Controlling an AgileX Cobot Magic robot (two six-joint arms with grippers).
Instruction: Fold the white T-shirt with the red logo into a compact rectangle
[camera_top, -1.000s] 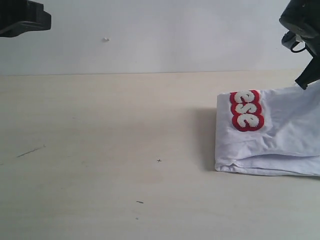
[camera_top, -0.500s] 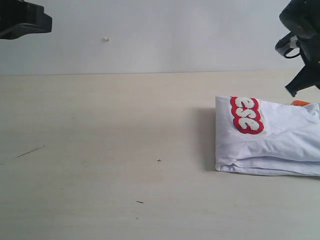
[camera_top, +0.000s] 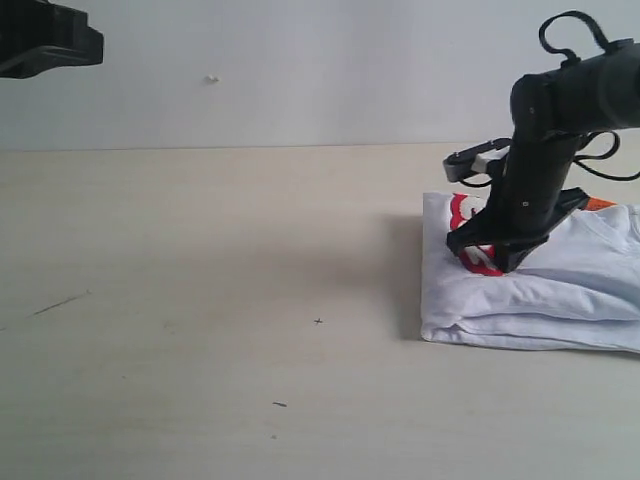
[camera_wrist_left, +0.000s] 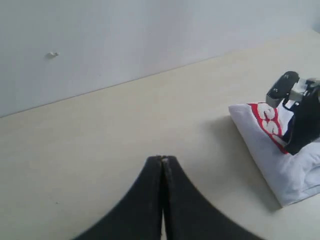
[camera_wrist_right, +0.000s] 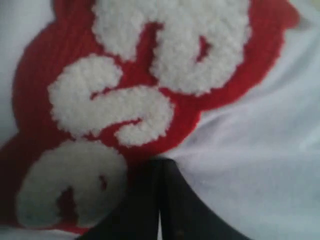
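Observation:
The white T-shirt lies folded in layers on the table at the right edge of the exterior view. My right gripper has its tips down on the shirt's top layer at the red logo, covering most of it. In the right wrist view that gripper is shut, its tips touching the edge of the red logo, with no cloth visible between the jaws. My left gripper is shut and empty, held high at the far left, well away from the shirt.
An orange neck tag peeks out behind the right arm. The light wooden table stretches left of the shirt, with small dark specks. A white wall stands behind.
The right gripper came down from the upper right onto the logo and shut. The shirt's near-left edge shifted slightly left. The left arm stayed still.

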